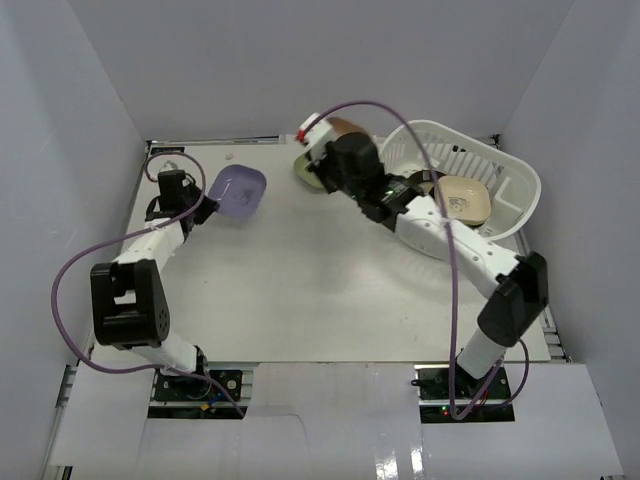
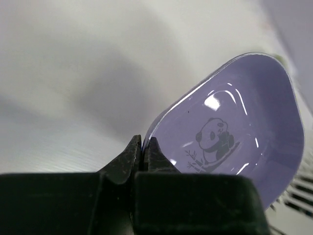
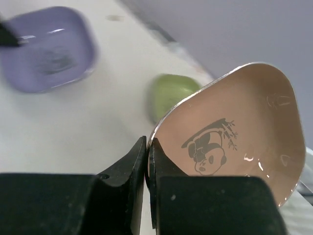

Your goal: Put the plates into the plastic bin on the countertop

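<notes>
Left gripper pinching lavender dish rim, dish extending upper right, right gripper pinching brown dish likewise, panda drawings inside both

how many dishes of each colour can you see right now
lavender dish: 1
green dish: 1
brown dish: 1
pale yellow dish: 1
total: 4 that show clearly; the bin may hide more under the pale yellow dish

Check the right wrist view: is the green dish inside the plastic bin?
No, the green dish lies on the white countertop, beyond the brown dish the right claw holds.
</notes>
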### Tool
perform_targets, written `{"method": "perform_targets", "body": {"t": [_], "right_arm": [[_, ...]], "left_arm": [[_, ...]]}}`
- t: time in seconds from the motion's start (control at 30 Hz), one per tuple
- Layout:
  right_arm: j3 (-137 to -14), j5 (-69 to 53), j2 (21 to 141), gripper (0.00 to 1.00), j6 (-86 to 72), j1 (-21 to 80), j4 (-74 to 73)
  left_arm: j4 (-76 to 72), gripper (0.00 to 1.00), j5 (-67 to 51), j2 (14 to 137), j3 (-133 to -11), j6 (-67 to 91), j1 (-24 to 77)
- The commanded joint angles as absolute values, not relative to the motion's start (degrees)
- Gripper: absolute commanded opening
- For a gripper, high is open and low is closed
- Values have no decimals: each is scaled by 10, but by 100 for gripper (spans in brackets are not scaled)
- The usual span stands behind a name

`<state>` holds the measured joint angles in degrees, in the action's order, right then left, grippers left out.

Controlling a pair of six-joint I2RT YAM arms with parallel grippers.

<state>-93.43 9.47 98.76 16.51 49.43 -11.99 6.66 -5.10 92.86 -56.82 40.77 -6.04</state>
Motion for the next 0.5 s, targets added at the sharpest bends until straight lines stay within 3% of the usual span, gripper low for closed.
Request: {"method": "perform_targets", "body": {"t": [0.0,0.2,0.4,0.43,0.47], "right_arm": [[-876,193,921,8,165,395,-102],[-763,107,874,8,99,159,-89],[-742,64,925,11,81,89,-77],[-741,58,930,13,64,84,-78],[-737,53,928,22,55,78,-78]], "left_arm": [[37,0,-91,830,-577,403,31],[43,0,-68,777,-609,417,160],[55,0,-37,819,-716,429,271],[55,0,-21,829,-731,428,283],[59,0,-13,839,-745,427,307]]}}
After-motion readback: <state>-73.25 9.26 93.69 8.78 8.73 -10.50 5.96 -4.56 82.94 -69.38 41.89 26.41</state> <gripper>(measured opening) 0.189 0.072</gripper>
